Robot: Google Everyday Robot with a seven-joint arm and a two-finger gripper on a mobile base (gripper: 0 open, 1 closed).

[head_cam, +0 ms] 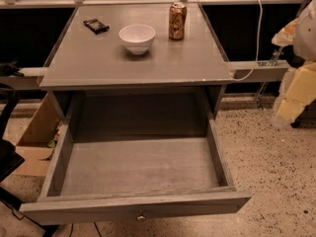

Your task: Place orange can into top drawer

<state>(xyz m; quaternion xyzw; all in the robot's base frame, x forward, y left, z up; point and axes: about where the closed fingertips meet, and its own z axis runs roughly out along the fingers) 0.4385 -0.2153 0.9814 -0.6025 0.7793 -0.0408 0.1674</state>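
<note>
The orange can (177, 20) stands upright at the back right of the grey cabinet top (98, 65). The top drawer (138, 167) is pulled wide open below it; its inside is bare and its front panel with a small round knob (141, 215) faces me. My gripper (291, 102) is the pale shape at the right edge of the view, right of the cabinet and nearer than and to the right of the can, touching nothing.
A white bowl (137, 37) sits left of the can, and a dark packet (96, 25) lies at the back left. A white cable (254, 43) hangs along the rail at right. A cardboard box (37, 137) and black gear (7, 152) stand at left.
</note>
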